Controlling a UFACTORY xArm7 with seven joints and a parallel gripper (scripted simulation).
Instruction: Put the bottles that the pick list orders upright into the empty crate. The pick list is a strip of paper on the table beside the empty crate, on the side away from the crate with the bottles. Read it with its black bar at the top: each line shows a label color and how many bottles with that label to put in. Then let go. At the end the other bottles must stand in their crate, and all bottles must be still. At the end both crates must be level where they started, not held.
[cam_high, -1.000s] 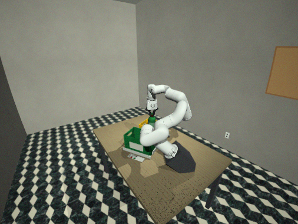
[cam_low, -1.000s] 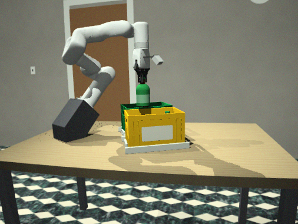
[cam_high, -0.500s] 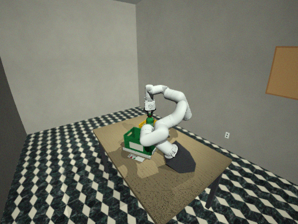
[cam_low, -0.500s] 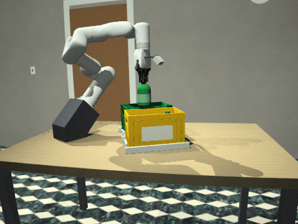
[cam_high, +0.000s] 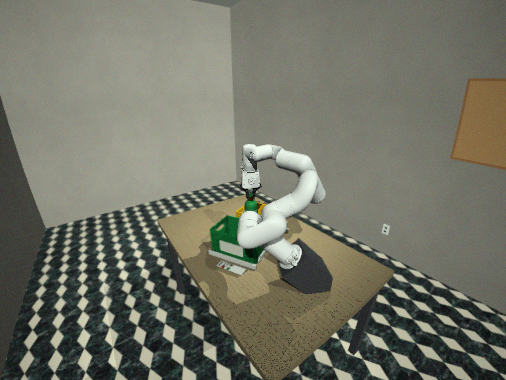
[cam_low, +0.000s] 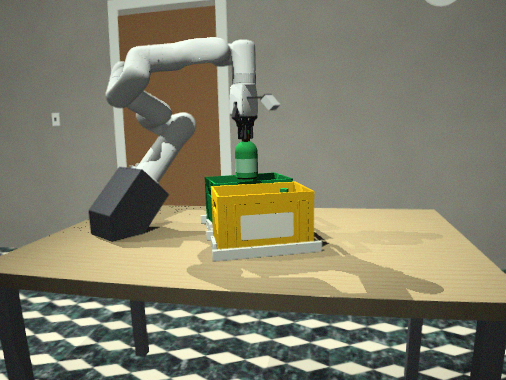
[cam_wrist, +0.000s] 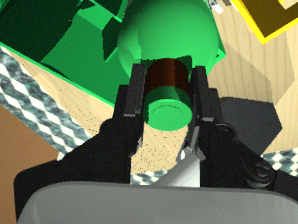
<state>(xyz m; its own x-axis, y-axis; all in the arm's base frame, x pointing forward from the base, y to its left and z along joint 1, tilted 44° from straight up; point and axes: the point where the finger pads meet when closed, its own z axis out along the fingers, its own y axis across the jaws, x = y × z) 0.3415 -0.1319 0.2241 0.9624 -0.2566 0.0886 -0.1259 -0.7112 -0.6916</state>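
Now the green bottle hangs upright over the green crate

My gripper (cam_high: 251, 194) (cam_low: 244, 136) (cam_wrist: 167, 82) pinches the neck of the green bottle (cam_high: 251, 205) (cam_low: 246, 159) (cam_wrist: 167, 30), which points straight down below me. Against the green crate (cam_high: 235, 252) (cam_low: 212, 179) (cam_wrist: 82, 37), the bottle is above the rim, and the yellow crate (cam_high: 240, 212) (cam_low: 227, 220) (cam_wrist: 263, 38) is beside it. I think I must line the bottle up with a free slot, then go down.
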